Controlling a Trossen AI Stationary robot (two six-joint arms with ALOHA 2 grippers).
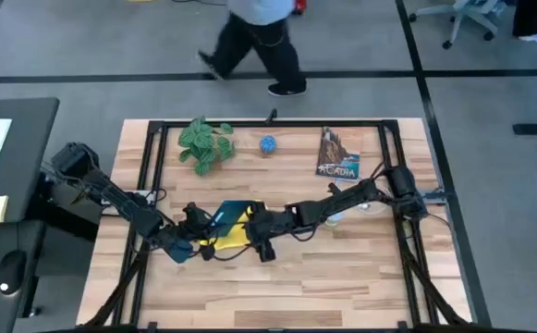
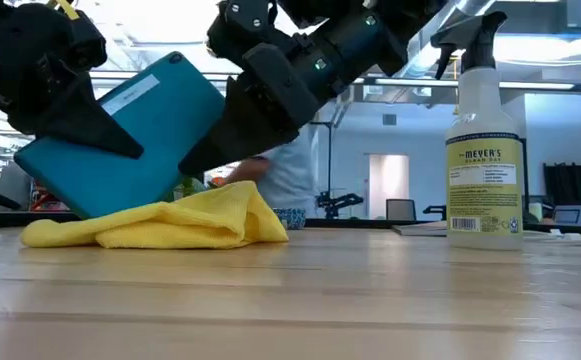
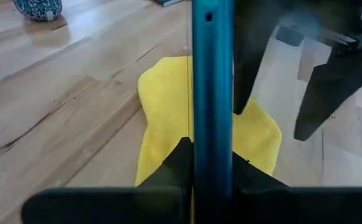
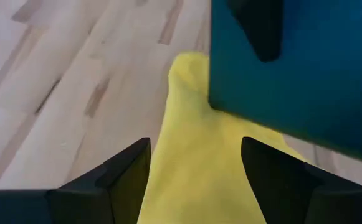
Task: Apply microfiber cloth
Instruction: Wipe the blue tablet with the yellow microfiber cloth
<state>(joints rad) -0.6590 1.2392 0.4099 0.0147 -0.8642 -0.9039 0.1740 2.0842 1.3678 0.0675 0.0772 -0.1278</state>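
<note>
Cloth: bright yellow microfiber cloth (image 2: 160,225) lies crumpled on wooden desk (image 2: 370,300), under the tablet.
Left hand (image 3: 212,168): clamped on tilted teal-backed tablet (image 2: 120,135).
Right hand (image 4: 196,168): fingers apart above cloth.
Bottle: clear spray bottle (image 2: 484,150), label "Meyer's Clean Day"; contents unclear.

Lighting: bright, even, overhead; ceiling glare in low view. Shadows: soft. Focus: right wrist view blurred close up.

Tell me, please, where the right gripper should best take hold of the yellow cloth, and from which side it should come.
Probably the raised fold of the microfiber cloth that lies between the open fingers of the right gripper, taken from above. The cloth lies bunched on the table, so its hump gives something to pinch. The left gripper holds the teal tablet tilted just above it.
</note>
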